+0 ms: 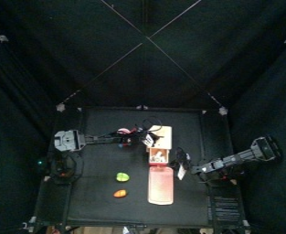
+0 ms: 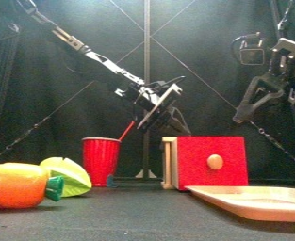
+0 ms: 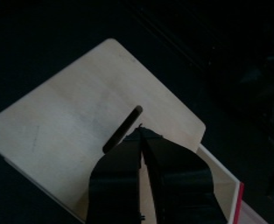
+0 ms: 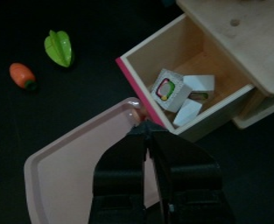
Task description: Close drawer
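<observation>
**Drawer open, fingers of both arms near the cabinet**

Top view: the drawer (image 1: 164,157) stands pulled out of the cream cabinet (image 1: 157,135) towards the front of the surface, with a pale pink tray (image 1: 161,187) just beyond its front panel. The left gripper (image 1: 143,135) is over the cabinet's top. The right gripper (image 1: 188,170) hangs beside the drawer's front end.

Front view: the drawer's (image 2: 213,162) red front panel with its round knob faces the camera. The left gripper (image 2: 172,115) hangs just behind and above it, and the right gripper (image 2: 256,94) is higher and well apart. A red cup (image 2: 101,158) stands to the left of the left fingers.

Left wrist view: the fingers (image 3: 122,175) are drawn together to a slit, pinching nothing, directly over the cabinet's (image 3: 92,105) slotted top.

Right wrist view: the fingers (image 4: 180,175) are likewise pressed nearly together and empty. The drawer (image 4: 163,48) lies just ahead of their tips, small white packets inside, and the tray (image 4: 80,157) is beneath them.

Handling, as a judgement: the drawer looks like light, stiff wood that should slide easily. No grasp seems needed; closed fingertips pushing flat on the red panel near the knob should do. The cabinet may skid, so bracing it from above would help.
</observation>
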### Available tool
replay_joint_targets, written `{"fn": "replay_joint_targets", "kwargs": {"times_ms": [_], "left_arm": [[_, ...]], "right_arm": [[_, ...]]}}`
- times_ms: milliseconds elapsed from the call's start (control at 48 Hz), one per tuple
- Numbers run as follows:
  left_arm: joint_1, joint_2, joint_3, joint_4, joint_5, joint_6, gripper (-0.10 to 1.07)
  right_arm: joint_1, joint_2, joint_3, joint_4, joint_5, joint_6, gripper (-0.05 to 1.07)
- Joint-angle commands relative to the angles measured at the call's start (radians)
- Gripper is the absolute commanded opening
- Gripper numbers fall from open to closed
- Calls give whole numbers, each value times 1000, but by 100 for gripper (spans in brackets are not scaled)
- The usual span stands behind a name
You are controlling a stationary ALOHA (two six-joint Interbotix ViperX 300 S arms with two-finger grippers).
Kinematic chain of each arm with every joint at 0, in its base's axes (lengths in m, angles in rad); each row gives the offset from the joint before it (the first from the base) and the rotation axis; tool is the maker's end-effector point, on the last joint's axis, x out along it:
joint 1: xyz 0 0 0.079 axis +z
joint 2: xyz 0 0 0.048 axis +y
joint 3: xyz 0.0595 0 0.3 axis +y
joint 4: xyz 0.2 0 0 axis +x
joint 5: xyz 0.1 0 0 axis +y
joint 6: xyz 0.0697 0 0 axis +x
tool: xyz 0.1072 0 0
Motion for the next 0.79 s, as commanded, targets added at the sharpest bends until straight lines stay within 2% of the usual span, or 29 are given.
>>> {"fn": "replay_joint_targets", "kwargs": {"times_ms": [0, 167, 479, 771], "left_arm": [[15, 2, -40, 2, 28, -2, 41], [25, 15, -35, 2, 40, -2, 41], [32, 15, -25, 2, 41, 0, 41], [28, 17, -34, 2, 40, 0, 41]], "right_arm": [[2, 2, -8, -3, -15, -2, 29], [2, 17, -14, -3, -35, -2, 17], [-5, 101, -48, -5, -92, -2, 17], [-29, 172, -75, -49, -97, -2, 17]]}}
